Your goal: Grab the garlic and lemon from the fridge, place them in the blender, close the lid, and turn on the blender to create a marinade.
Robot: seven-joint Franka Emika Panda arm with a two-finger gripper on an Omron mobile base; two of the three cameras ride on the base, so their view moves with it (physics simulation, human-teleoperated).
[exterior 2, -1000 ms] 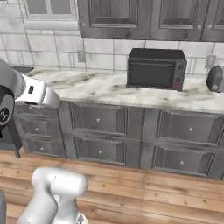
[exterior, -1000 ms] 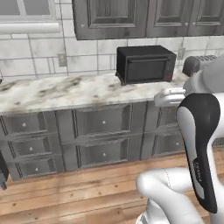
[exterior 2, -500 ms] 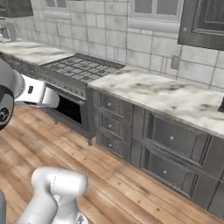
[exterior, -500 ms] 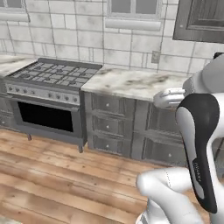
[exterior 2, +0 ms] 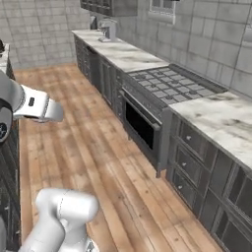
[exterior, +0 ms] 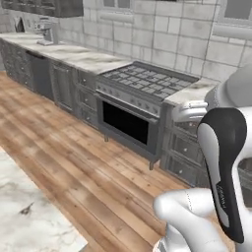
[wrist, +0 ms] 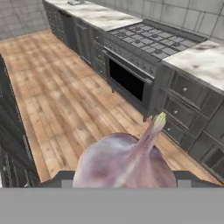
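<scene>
A pale purple garlic (wrist: 127,164) bulb with a greenish stem tip sits close up at the bottom of the hand view. My gripper (wrist: 122,180) is shut on the garlic, and its dark fingertips (wrist: 59,177) show on either side of the bulb. The garlic hangs above the wooden floor, facing the stove. My white arm (exterior: 221,167) rises at the right of the left base view and at the left of the right base view. The lemon, the fridge, the blender and the lid are out of view.
A stove (exterior: 147,81) with a dark oven door (exterior 2: 140,125) stands in a run of grey cabinets with a marble counter (exterior 2: 221,115). A small appliance (exterior 2: 107,30) stands far down that counter. Wooden floor (exterior: 64,147) lies open ahead. A marble corner (exterior: 29,221) and a dark cabinet (wrist: 11,144) are close by.
The whole picture has swung along the counter: the microwave stretch gave way to the stove, then the long cabinet run, so the base has turned. The arm keeps its pose.
</scene>
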